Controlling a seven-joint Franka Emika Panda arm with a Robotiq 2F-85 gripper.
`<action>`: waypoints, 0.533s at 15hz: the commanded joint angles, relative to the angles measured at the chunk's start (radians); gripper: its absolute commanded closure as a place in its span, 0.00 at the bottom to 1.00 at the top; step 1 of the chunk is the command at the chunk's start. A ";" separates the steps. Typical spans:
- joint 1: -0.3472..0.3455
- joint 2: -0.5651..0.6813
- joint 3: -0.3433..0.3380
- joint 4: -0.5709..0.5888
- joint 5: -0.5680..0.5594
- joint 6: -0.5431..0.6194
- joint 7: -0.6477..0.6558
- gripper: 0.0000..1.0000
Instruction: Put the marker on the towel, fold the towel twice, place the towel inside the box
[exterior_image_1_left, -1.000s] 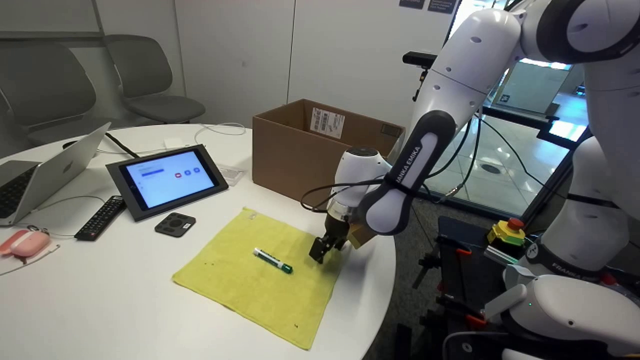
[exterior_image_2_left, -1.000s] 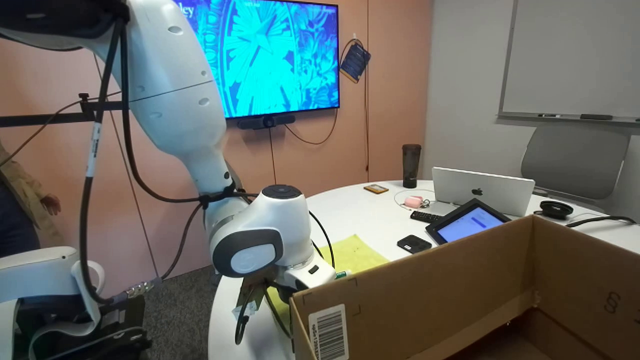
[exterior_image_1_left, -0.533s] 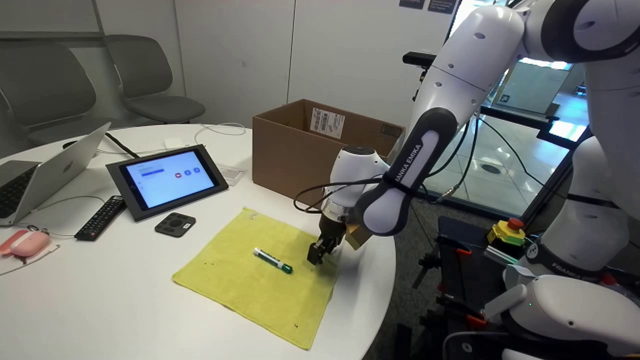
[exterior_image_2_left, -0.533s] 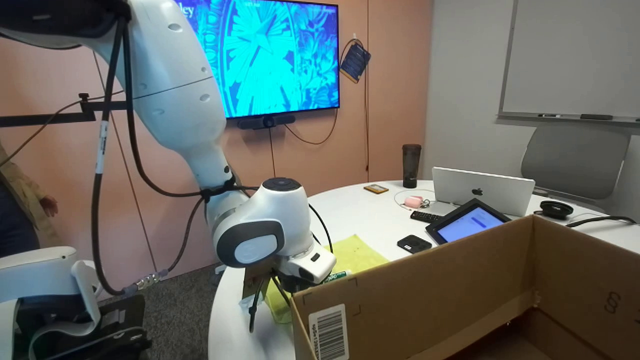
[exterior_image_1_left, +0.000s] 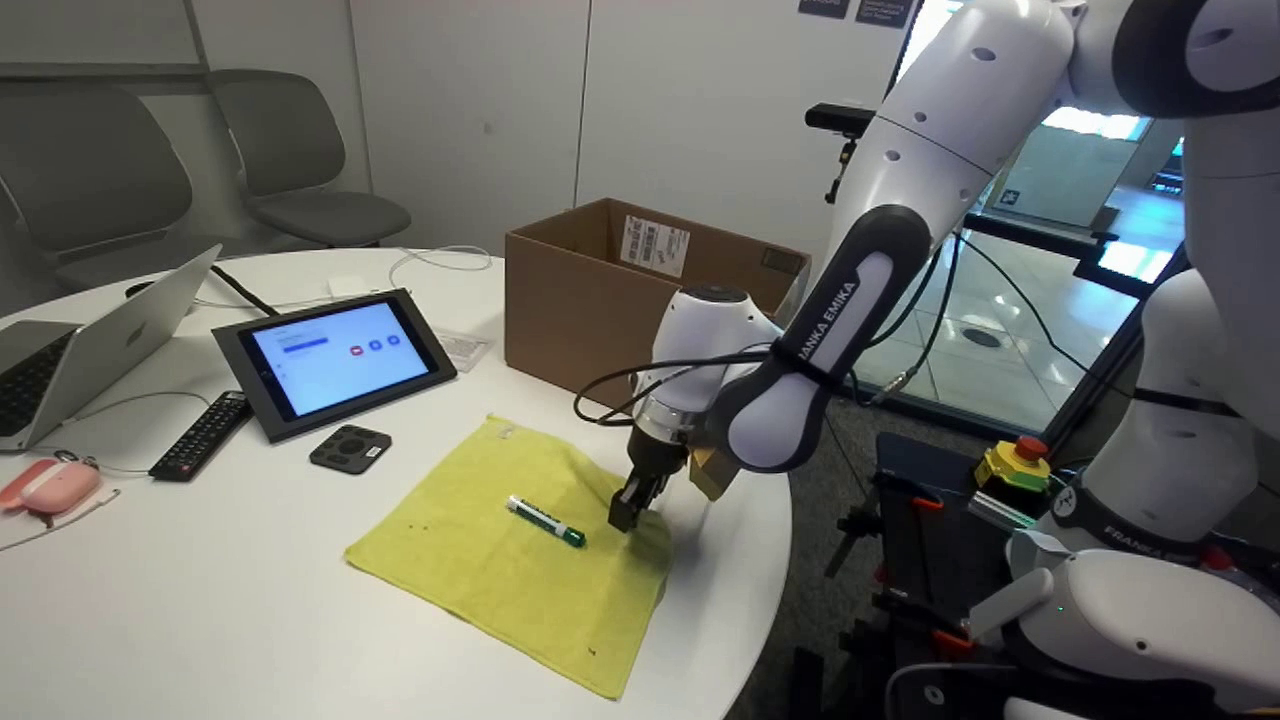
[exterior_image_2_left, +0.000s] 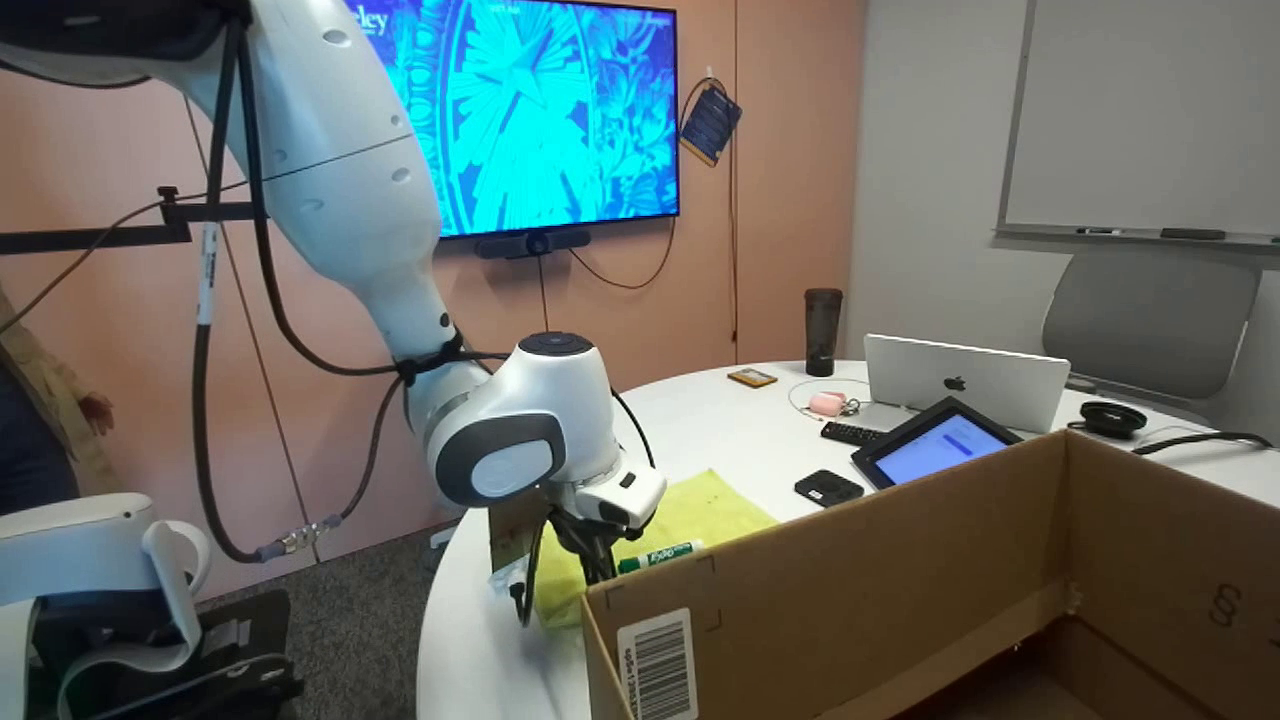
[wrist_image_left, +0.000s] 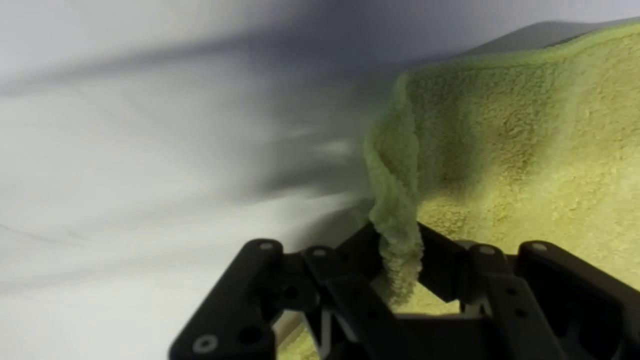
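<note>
The yellow towel (exterior_image_1_left: 470, 570) lies mostly flat on the round table, with its edge near the arm pulled up. Across its middle rests the green-and-white marker (exterior_image_1_left: 546, 521), which also shows in an exterior view as a marker (exterior_image_2_left: 660, 556) behind the box wall. My gripper (wrist_image_left: 397, 250) is shut on a bunched fold of the towel (wrist_image_left: 395, 195), pinched between the black fingers (wrist_image_left: 440, 257). In an exterior view the gripper (exterior_image_1_left: 624, 512) points down at the towel, to one side of the marker. The brown cardboard box (exterior_image_1_left: 590, 320) stands open-topped behind the arm.
A tablet stand (exterior_image_1_left: 335, 360), a black puck-like device (exterior_image_1_left: 350, 449), a remote (exterior_image_1_left: 203, 436), a pink earbud case (exterior_image_1_left: 60, 488) and a laptop (exterior_image_1_left: 110, 340) share the table. The table's rounded edge (exterior_image_1_left: 780, 560) runs close beside the towel. Cables hang along the arm.
The jaws have come together on the towel's edge and drawn up a fold. My gripper has shifted slightly toward the marker, and that towel side has pulled inward. Marker and box have not moved.
</note>
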 joint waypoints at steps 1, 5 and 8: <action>0.044 -0.065 -0.017 -0.006 -0.030 -0.039 -0.023 0.96; 0.086 -0.094 0.006 0.027 -0.078 -0.069 -0.060 0.96; 0.153 -0.051 0.006 0.119 -0.135 -0.097 -0.060 0.96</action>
